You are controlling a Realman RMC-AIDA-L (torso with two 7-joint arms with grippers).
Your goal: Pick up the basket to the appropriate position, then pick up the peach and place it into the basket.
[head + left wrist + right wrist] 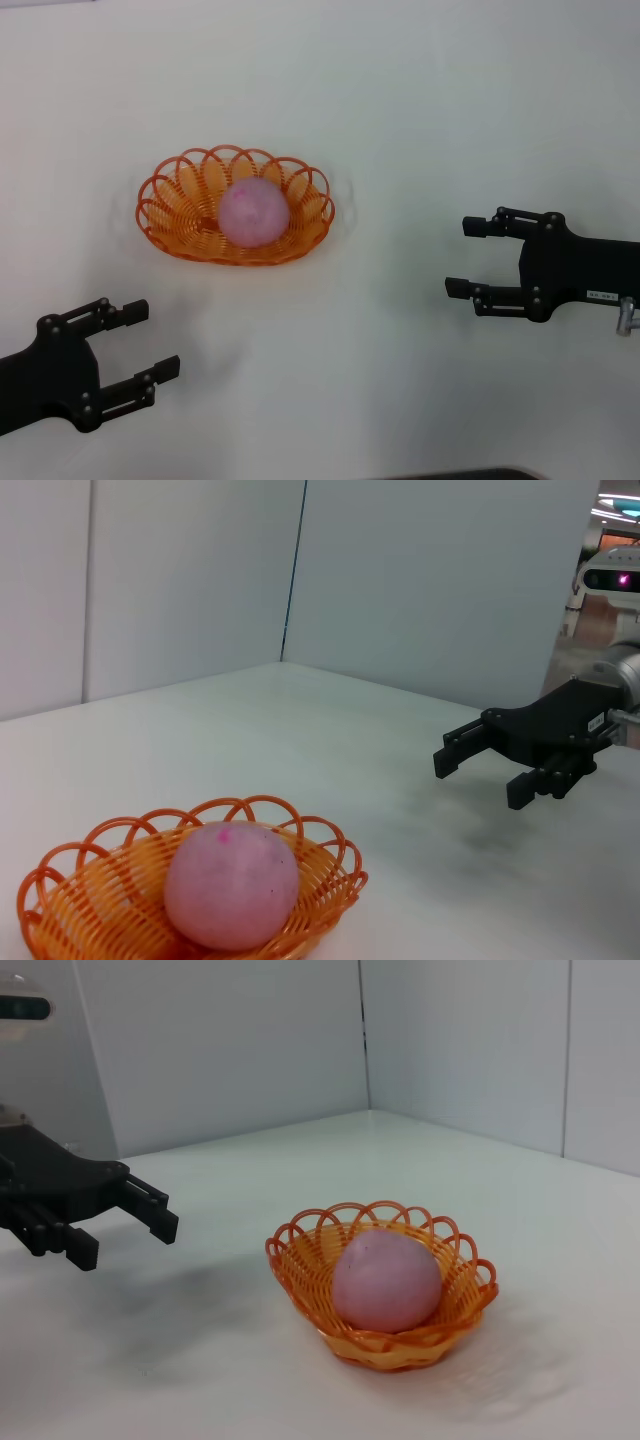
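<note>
Left gripper (150,340) and right gripper (465,257) spread, empty, beside basket (170,232)

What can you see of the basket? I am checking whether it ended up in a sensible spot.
The basket is a shallow oval of orange looped coils with a scalloped rim, looking like plastic or coated wire. It sits upright and flat on the white table, between the two arms and farther out. The pink peach rests inside it, rising above the rim. Neither the left claw nor the right claw touches it; both are open and apart from it.

Orange looped-coil basket (180,225), matte pink-mauve peach (253,212), white table (400,120), two black pincers.
</note>
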